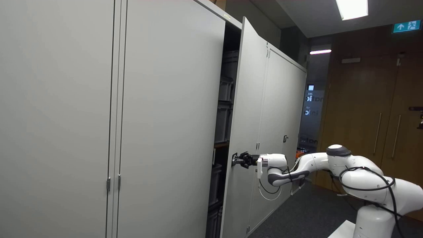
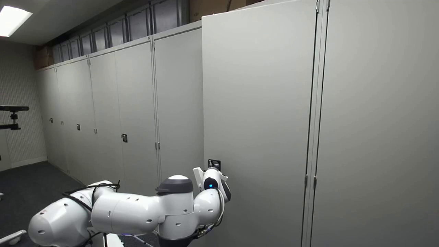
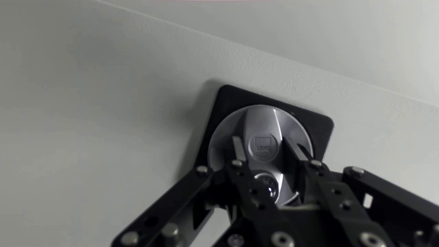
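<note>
- Ceiling light panel (image 1: pixel 352 9): blown-out white in both exterior views.
- Cabinet interior (image 1: pixel 230 39): near-black.
- Wrist view: mostly grey; silver turn handle (image 3: pixel 262 125) glinting, soft shadow at its nine o'clock.

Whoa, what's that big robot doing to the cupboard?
A white robot arm is holding the silver handle of a tall grey cupboard door. Its jaws are closed on the raised middle part of the handle, one finger on each side. Right now the door stands partly open, and through the gap you can see some grey bins inside.
</note>
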